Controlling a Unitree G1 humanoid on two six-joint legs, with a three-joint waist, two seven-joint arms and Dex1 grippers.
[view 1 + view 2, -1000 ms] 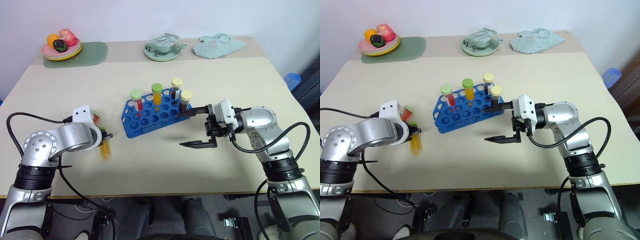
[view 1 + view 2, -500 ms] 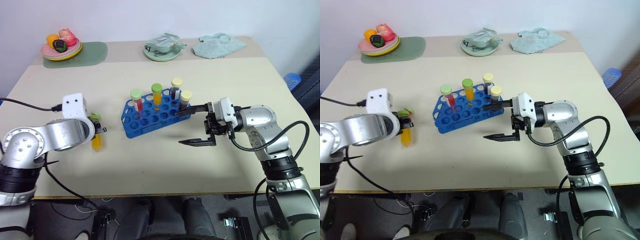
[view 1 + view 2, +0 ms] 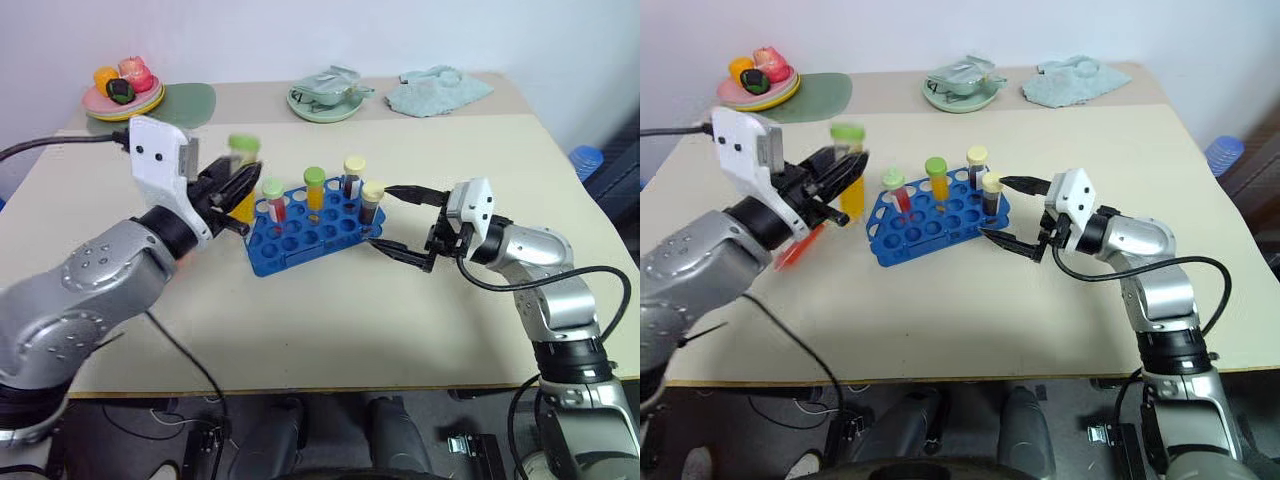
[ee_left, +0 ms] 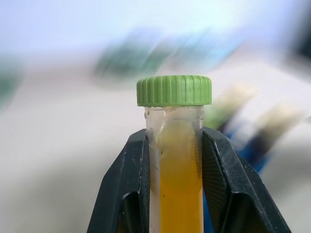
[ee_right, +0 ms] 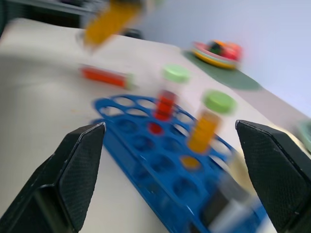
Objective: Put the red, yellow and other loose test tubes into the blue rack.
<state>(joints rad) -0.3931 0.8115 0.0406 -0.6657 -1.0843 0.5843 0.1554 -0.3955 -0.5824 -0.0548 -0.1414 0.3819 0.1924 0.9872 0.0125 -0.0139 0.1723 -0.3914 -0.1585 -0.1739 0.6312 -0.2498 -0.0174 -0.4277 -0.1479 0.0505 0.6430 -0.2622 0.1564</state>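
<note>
- left gripper [image 4: 177, 189] pinches the yellow tube [image 4: 176, 194], raised just left of the blue rack [image 3: 300, 235];
- right gripper [image 3: 392, 222] gapes wide, empty, beside the rack's right end

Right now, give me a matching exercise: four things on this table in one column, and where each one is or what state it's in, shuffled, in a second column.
Things:
1. yellow-orange tube with green cap
2. red tube
3. right tool
4. blue rack

States:
A. standing on the table, holding four capped tubes
B. lying loose on the table
C. open, holding nothing, beside the rack
D. pinched upright in the left tool, off the table

Pairs: 1-D, 2-B, 3-C, 4-A
</note>
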